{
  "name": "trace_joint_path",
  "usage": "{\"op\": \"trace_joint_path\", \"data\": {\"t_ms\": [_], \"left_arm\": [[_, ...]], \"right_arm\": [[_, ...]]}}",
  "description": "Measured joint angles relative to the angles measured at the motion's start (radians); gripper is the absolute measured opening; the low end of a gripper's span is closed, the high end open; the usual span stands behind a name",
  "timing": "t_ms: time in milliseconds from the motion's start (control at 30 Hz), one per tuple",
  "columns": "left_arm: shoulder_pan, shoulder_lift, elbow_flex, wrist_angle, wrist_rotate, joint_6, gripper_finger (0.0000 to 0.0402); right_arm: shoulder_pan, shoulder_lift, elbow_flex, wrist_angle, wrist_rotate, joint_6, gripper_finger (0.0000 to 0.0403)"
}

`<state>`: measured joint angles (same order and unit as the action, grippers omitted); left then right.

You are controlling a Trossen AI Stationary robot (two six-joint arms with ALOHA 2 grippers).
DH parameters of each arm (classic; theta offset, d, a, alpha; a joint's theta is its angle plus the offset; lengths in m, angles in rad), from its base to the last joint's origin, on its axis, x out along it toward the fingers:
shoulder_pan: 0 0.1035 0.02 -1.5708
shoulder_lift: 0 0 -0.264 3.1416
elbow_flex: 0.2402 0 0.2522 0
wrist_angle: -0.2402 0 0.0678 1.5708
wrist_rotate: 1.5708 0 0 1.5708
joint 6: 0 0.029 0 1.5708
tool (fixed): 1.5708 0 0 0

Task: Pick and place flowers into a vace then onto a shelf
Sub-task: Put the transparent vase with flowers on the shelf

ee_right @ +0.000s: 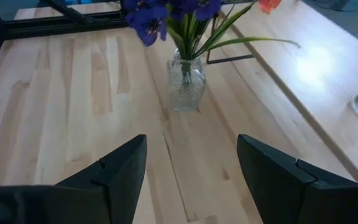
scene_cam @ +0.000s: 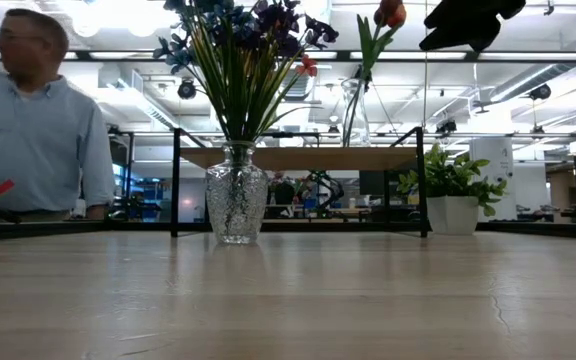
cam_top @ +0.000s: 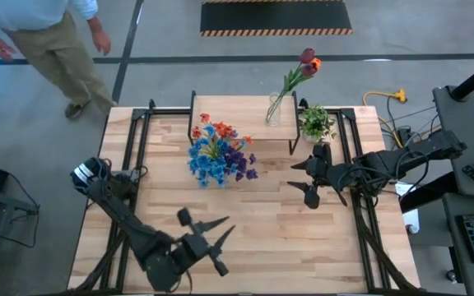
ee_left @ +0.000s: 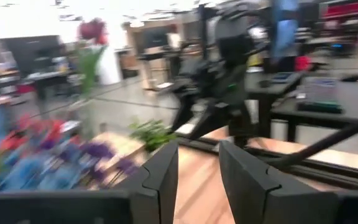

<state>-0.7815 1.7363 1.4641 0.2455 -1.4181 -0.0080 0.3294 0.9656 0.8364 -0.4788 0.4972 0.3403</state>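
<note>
flowers are seen upright in a glass vase on the table, in front of the shelf. right gripper, spread wide and empty, is nearer; left gripper is also open and empty.

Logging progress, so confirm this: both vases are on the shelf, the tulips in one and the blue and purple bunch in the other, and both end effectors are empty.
One thing is wrong. Only the tulip vase is on the shelf. The vase with the blue and purple bunch stands on the table in front of it, as the high view shows. The rest holds: the left end effector and right end effector are empty.
</note>
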Motion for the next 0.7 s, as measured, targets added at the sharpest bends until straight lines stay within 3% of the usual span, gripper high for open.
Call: {"op": "trace_joint_path", "data": {"t_ms": [133,400,700], "left_arm": [[-0.035,0.011,-0.075,-0.002,-0.148,-0.061,0.01],[-0.016,0.011,-0.207,0.021,-0.154,-0.191,0.01],[0.004,0.011,-0.303,0.029,-0.154,-0.197,0.01]], "right_arm": [[0.0,0.0,-0.02,-0.001,-0.009,0.004,0.0242],[0.0,-0.001,-0.054,0.0,-0.031,0.045,0.0242],[0.002,-0.001,-0.055,0.009,-0.037,0.049,0.0242]]}}
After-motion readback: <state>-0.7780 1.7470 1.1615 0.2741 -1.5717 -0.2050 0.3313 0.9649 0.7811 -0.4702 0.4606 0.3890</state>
